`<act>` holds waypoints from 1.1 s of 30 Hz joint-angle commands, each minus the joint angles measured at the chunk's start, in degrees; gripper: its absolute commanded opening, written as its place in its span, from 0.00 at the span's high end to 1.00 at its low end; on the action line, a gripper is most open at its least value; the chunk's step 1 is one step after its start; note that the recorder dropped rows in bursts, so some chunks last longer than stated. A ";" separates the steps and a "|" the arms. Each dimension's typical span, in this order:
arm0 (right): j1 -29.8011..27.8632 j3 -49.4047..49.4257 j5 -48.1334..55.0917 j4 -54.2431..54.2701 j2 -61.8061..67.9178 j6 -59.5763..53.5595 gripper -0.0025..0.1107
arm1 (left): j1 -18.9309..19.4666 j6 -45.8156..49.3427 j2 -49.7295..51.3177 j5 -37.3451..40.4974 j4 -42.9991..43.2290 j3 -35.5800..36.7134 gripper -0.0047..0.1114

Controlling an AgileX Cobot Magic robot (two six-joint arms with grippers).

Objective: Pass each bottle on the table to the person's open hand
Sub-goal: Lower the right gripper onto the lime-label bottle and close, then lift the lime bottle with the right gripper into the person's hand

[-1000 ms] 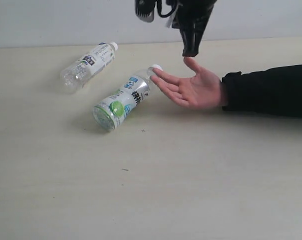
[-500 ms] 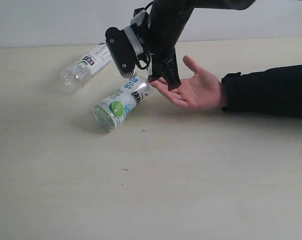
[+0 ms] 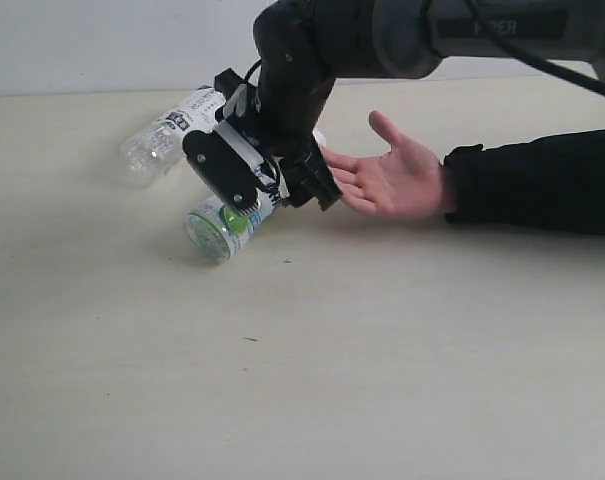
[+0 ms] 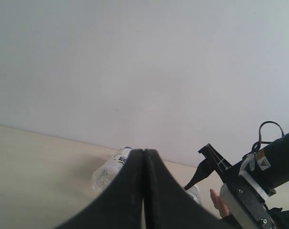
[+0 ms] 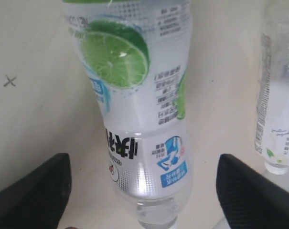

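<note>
Clear lime-label bottle (image 5: 134, 109) lies between your spread right pincer (image 5: 143, 188) (left pincer (image 4: 144, 160) pressed together); centre on the label, close gently, mind the hand (image 3: 394, 182).

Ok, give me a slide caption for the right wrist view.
Open right gripper straddles the lime-label bottle lying on the table, a second bottle beside it.

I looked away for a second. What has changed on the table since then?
The right tool came down from above the person's open hand, opened its jaws and now straddles the clear plastic lime-label bottle near its neck, not yet closed on it. Unchanged: that bottle and the second clear white-capped bottle lie on the pale cream table, the hand waits palm up, and the left tool is shut.
</note>
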 commanded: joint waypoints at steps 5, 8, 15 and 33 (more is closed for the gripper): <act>0.08 -0.27 -6.54 -2.46 2.87 -1.23 0.28 | 0.08 -0.20 -0.30 -0.57 -0.28 0.15 0.96; 0.08 -0.27 -6.78 -2.46 3.57 -1.23 0.28 | 0.08 -0.20 -0.30 -0.57 -0.28 0.15 0.96; 0.08 -0.27 -8.58 -2.32 5.93 -1.23 0.28 | 0.08 -0.20 -0.30 -0.57 -0.28 0.15 0.96; 1.36 -0.27 -9.61 -6.86 6.00 -1.09 0.98 | 0.08 -0.20 -0.30 -0.57 -0.28 0.15 0.96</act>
